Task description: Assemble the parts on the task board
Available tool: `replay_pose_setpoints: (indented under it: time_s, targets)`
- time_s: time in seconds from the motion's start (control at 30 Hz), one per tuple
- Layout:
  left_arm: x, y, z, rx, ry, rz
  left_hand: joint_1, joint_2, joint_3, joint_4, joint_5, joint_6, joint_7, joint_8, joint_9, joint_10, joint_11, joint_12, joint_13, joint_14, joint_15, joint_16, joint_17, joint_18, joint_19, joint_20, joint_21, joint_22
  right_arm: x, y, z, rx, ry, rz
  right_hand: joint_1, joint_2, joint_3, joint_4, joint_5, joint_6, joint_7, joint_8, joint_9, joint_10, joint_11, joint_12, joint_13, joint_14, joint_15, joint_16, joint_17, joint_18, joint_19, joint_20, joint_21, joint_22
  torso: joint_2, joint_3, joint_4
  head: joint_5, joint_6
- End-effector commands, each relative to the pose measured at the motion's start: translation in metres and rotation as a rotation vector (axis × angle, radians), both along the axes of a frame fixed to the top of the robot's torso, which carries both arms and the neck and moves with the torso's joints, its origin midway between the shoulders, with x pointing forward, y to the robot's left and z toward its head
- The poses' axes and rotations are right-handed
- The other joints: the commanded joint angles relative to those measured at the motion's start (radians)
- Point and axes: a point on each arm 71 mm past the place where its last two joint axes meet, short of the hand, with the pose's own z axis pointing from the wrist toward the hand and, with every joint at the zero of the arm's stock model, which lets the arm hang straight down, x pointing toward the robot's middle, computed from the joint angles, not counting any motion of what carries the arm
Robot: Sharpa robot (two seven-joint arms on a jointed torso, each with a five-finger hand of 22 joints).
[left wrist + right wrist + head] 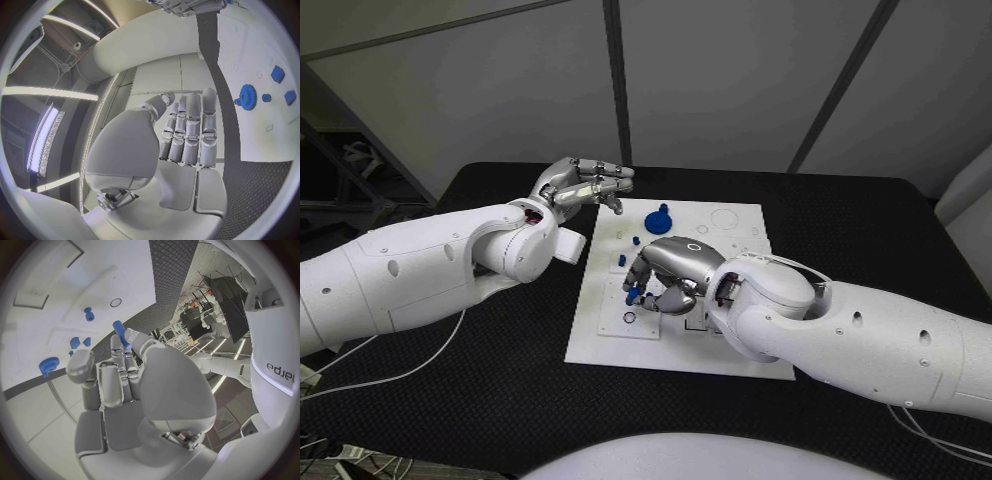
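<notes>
The task board (678,345) lies mid-tabletop (877,210). Over it the right robot hand (668,275) pinches a small blue peg (119,330) — presumably to seat it. The left robot hand (584,184) hovers at the board's far corner, fingers straight, holding nothing — seemingly out of the way.

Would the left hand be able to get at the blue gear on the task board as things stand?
Probably yes. The left hand hovers with nothing in it just off the task board's far left corner, and the blue gear lies close by with bare board between. The right hand holds a blue peg nearer the robot.
</notes>
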Motion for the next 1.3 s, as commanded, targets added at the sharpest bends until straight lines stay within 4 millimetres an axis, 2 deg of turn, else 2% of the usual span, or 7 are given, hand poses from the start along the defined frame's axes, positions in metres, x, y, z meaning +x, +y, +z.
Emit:
replay_pose_setpoints:
  time_s: [0.03,0.57,1.3]
  targets:
    - [0.0,-0.002,0.001,-0.008,-0.003,-0.013,0.003,0.006,-0.005,0.002,-0.002,-0.006,0.002,-0.004,0.0,-0.007,-0.001,0.001,0.001,-0.009,0.0,-0.004,-0.001,0.005,-0.007,0.003,-0.004,-0.002,-0.001,0.003,-0.005,-0.011,0.012,0.023,0.005,0.011,0.0,0.003,0.006,0.004,-0.001,0.005,0.002,0.004,-0.002,-0.002,0.001,0.045,-0.007,0.005,0.0,-0.004,0.004,-0.001,0.002,0.0,0.0,0.0003,0.0001,0.003,-0.003]
    - [0.001,-0.003,0.001,-0.008,-0.002,-0.015,0.003,0.007,-0.006,0.002,-0.002,-0.007,0.002,-0.004,0.0,-0.009,0.0,0.003,0.001,-0.009,0.001,-0.004,-0.002,0.005,-0.007,0.003,-0.005,-0.002,-0.001,0.008,-0.018,-0.04,0.025,0.039,0.006,0.012,0.0,0.001,0.01,0.003,0.0,0.005,0.002,0.003,-0.001,-0.004,0.001,0.045,-0.006,0.006,0.001,-0.004,0.004,-0.002,0.003,0.0,-0.001,-0.0003,-0.0002,0.009,-0.012]
    - [0.0,-0.002,0.001,-0.008,-0.002,-0.015,0.003,0.007,-0.006,0.002,-0.002,-0.007,0.002,-0.004,0.0,-0.009,0.0,0.003,0.001,-0.009,0.001,-0.004,-0.002,0.005,-0.007,0.003,-0.005,-0.002,0.003,0.007,-0.023,-0.079,0.026,0.033,0.007,0.012,0.0,0.001,0.012,0.003,0.0,0.004,0.002,0.003,-0.001,-0.004,0.001,0.045,-0.006,0.006,0.001,-0.004,0.004,-0.002,0.002,0.0,-0.001,-0.0012,0.0005,0.009,-0.011]
